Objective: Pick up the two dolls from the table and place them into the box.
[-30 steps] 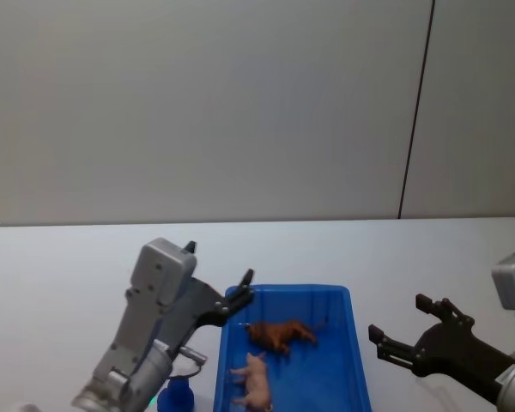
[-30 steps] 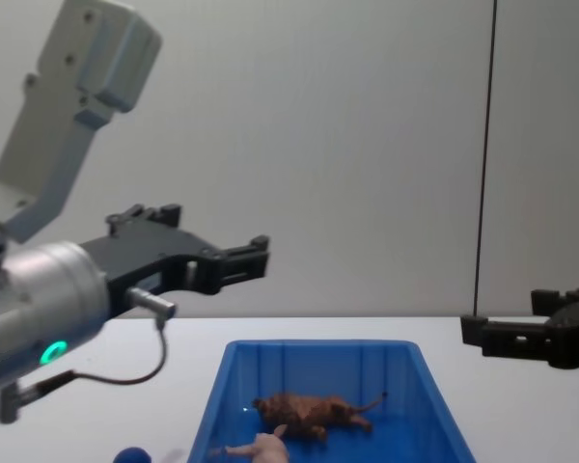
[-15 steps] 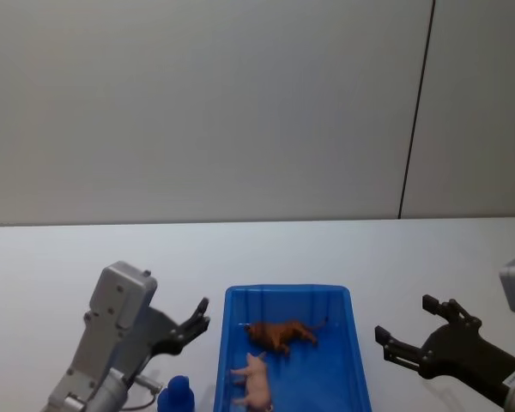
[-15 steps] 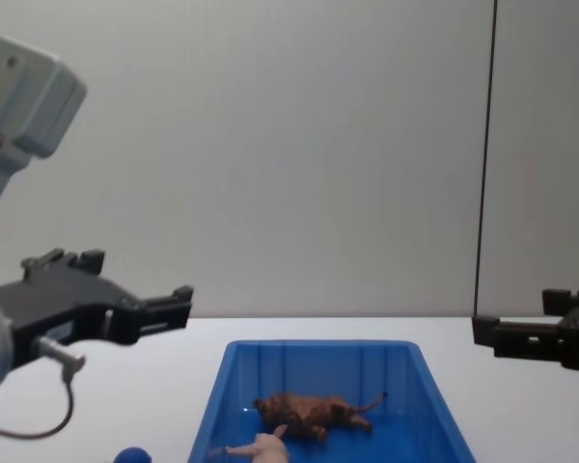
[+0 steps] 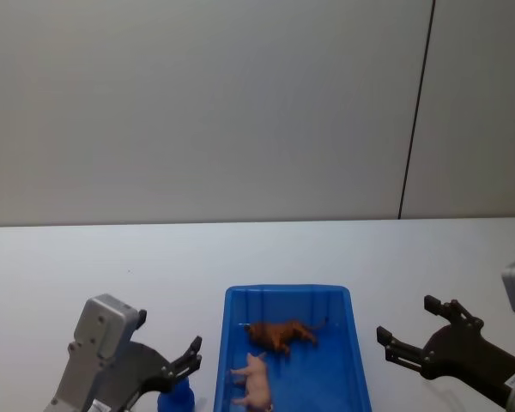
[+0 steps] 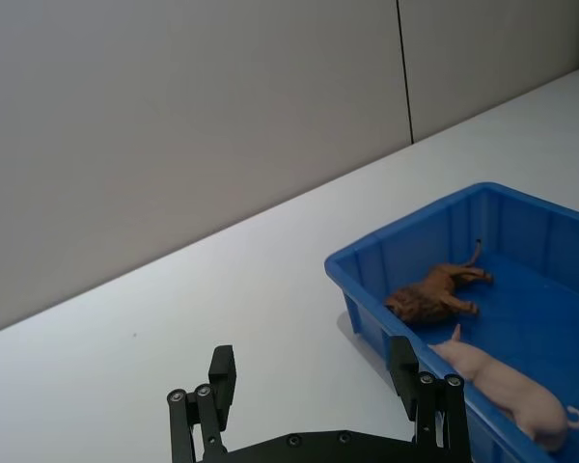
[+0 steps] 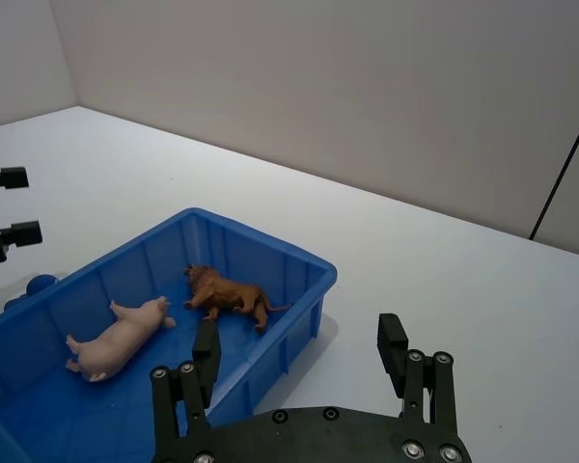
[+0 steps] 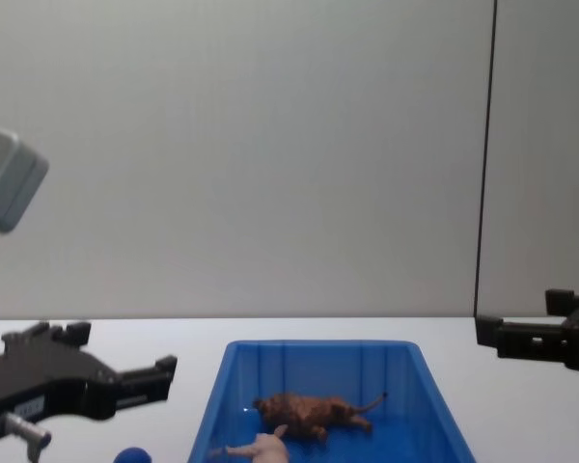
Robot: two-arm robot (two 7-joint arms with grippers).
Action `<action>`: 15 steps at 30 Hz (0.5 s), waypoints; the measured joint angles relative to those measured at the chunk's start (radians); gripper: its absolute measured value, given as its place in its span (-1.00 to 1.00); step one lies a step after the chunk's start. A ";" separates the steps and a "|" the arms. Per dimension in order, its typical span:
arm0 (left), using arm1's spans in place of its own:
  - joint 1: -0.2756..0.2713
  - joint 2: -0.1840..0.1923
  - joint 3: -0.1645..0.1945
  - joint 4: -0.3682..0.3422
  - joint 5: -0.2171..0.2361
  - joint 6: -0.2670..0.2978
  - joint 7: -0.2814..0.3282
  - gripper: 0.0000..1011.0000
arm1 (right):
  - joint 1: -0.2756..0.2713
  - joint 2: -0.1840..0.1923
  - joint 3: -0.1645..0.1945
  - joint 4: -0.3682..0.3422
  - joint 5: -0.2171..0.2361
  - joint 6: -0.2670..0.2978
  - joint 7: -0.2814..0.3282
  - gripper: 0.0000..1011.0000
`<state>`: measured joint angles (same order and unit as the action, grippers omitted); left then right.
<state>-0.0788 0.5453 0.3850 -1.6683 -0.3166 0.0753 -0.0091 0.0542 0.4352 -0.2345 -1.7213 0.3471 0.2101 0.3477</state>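
Observation:
Both dolls lie inside the blue box (image 5: 283, 291): the brown lion doll (image 5: 281, 334) toward its far end, the pink pig doll (image 5: 253, 382) nearer me. The left wrist view has the lion (image 6: 434, 294) and pig (image 6: 502, 386) in the box (image 6: 405, 224). My left gripper (image 5: 191, 355) hangs open and empty, low over the table (image 5: 69, 275) left of the box. My right gripper (image 5: 405, 319) is open and empty to the right of the box. From the chest, the lion (image 8: 309, 413) lies behind the pig (image 8: 256, 448).
A small blue object with a rounded knob top sits on the table just left of the box, under my left gripper, and also appears in the chest view. A plain grey wall stands behind the table.
My left arm has drawn back from over the box's left rim, moving left, down and toward me. The right gripper has barely shifted. The dolls lie still.

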 joint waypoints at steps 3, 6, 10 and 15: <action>0.007 0.002 -0.001 0.022 -0.022 -0.013 -0.026 0.98 | 0.000 0.000 0.000 0.000 0.000 0.000 0.000 0.98; 0.010 0.003 -0.002 0.033 -0.035 -0.021 -0.042 0.98 | 0.000 0.001 0.001 -0.001 0.001 -0.001 0.000 0.98; 0.016 0.004 -0.004 0.057 -0.057 -0.036 -0.071 0.98 | -0.001 0.001 0.001 -0.001 0.001 -0.001 0.000 0.98; 0.021 0.004 -0.004 0.083 -0.073 -0.047 -0.092 0.98 | -0.001 0.001 0.001 -0.002 0.001 -0.001 0.000 0.98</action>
<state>-0.0575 0.5488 0.3807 -1.5855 -0.3891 0.0280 -0.1008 0.0531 0.4366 -0.2334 -1.7229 0.3479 0.2092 0.3475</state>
